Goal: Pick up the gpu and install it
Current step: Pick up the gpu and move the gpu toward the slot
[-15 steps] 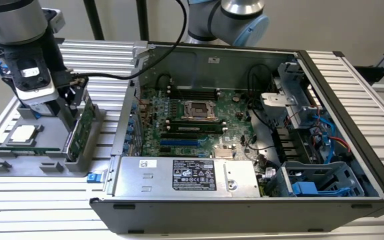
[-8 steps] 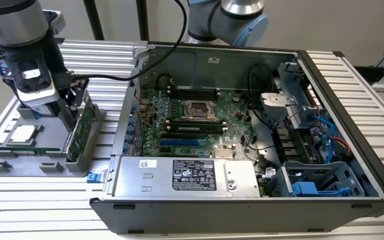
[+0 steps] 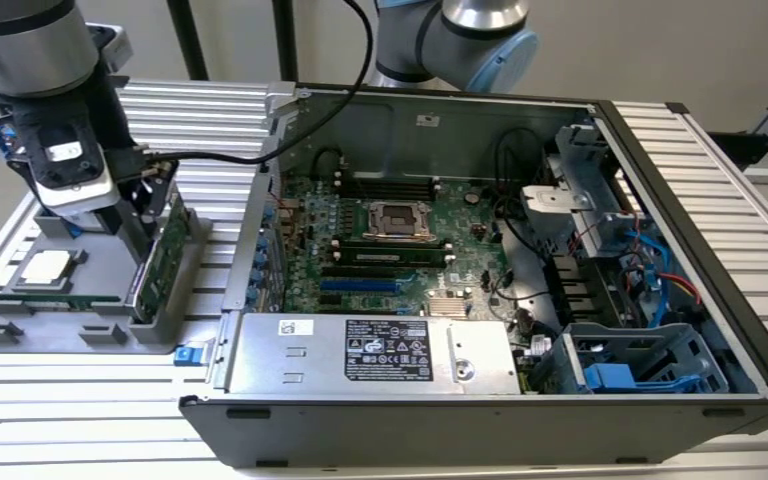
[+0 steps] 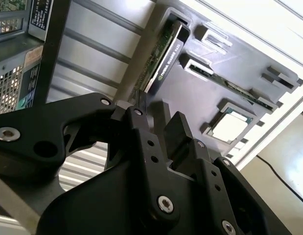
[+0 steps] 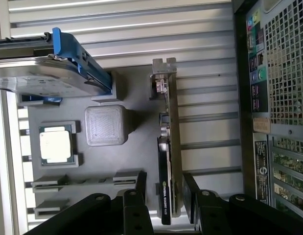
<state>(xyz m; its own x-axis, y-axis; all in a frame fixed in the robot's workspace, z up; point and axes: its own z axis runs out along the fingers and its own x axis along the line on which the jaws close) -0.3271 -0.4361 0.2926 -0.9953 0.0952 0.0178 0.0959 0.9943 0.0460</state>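
The gpu (image 3: 163, 256) stands on its long edge in a slot of the grey parts tray (image 3: 37, 332), at the exterior view's left, green board facing the computer case. My gripper (image 3: 141, 228) is lowered over it. In the first wrist view the gpu (image 5: 167, 161) runs between the two black fingers (image 5: 141, 190), which sit one on each side of the card's end with a gap to it; my gripper (image 5: 165, 192) is open. In the second wrist view the gpu (image 4: 163, 55) lies just beyond my gripper (image 4: 168, 117).
The tray also holds a silver hard drive with blue rails (image 5: 48, 73), a processor chip (image 5: 56, 145), a grey block (image 5: 104, 125) and a memory stick (image 4: 229, 84). The open computer case (image 3: 704, 250) with motherboard (image 3: 384, 245) and power supply (image 3: 371, 350) lies beside the tray.
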